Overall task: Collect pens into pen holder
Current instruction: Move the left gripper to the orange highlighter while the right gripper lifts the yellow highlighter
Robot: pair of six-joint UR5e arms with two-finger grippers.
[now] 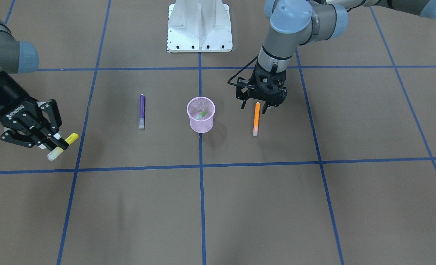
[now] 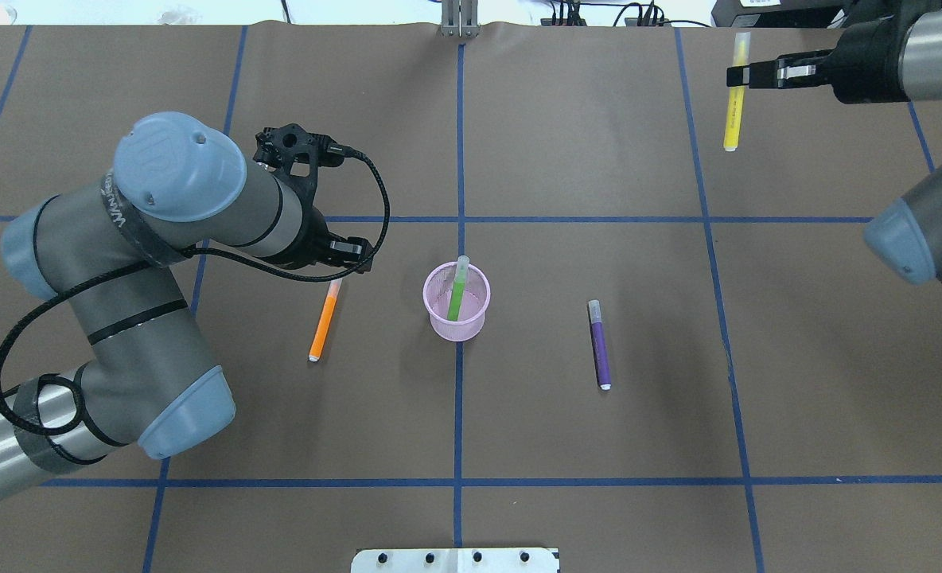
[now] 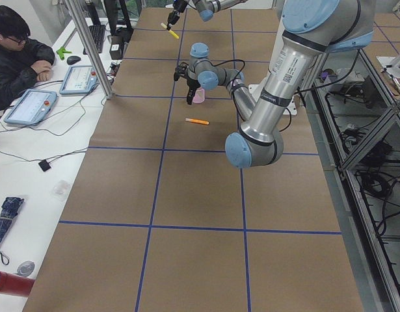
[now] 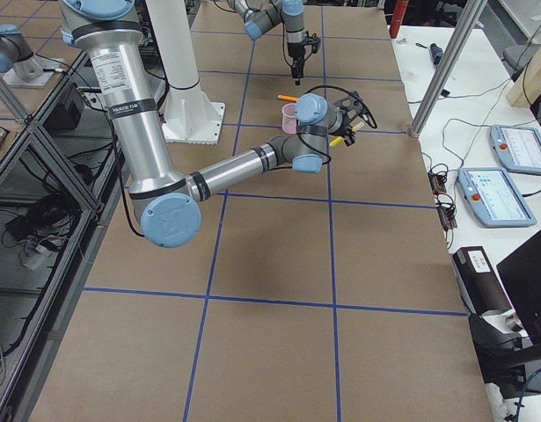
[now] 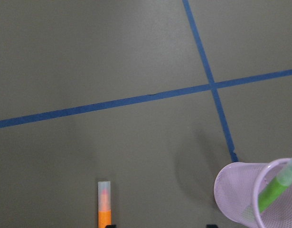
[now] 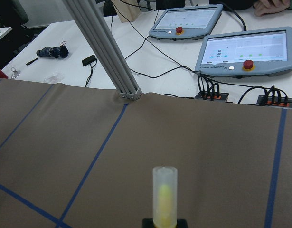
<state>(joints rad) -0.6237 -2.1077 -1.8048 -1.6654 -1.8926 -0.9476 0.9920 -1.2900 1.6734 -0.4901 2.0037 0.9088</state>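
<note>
Two grippers show. The left gripper (image 1: 255,106), jaws wide, hovers above the orange pen (image 1: 256,119) on the table (image 1: 313,206). The right gripper (image 1: 59,142) clamps a yellow pen (image 1: 71,138), well apart from the pen holder (image 1: 200,124), which contains the green pen (image 1: 201,115). The purple pen (image 1: 142,110) lies nearby.

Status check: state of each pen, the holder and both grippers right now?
green pen: in the pen holder, leaning on its rim.
pen holder: upright on the table, one pen inside.
orange pen: flat on the table, not gripped.
purple pen: flat on the table, untouched.
yellow pen: held clear of the table.
left gripper: open, above the orange pen.
right gripper: shut on the yellow pen.
</note>
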